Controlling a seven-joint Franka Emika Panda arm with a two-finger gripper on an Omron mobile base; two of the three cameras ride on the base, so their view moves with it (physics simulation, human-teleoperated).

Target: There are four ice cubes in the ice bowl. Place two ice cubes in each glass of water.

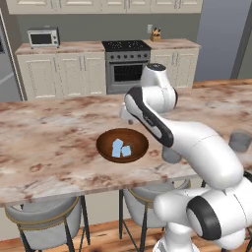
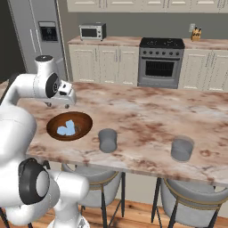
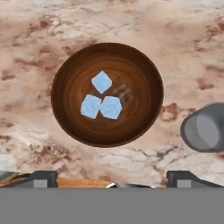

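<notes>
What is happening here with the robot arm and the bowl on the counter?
The white arm holds its gripper above the ice bowl on the marble counter, its jaws spread wide and holding nothing. Four ice cubes lie together in the bowl. Two grey glasses stand on the counter: the near glass just beside the bowl and the far glass further along. No cube is in a glass yet.

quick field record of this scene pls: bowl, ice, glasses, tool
bowl: brown wooden bowl on the marble counter
ice: three pale-blue ice cubes and a clear one visible in the bowl, two of them touching
near glass: grey glass beside the bowl, contents not clear
far glass: second grey glass further along the counter, apart from the bowl
tool: tool above the bowl, fingertips spread, holding nothing visible
</notes>
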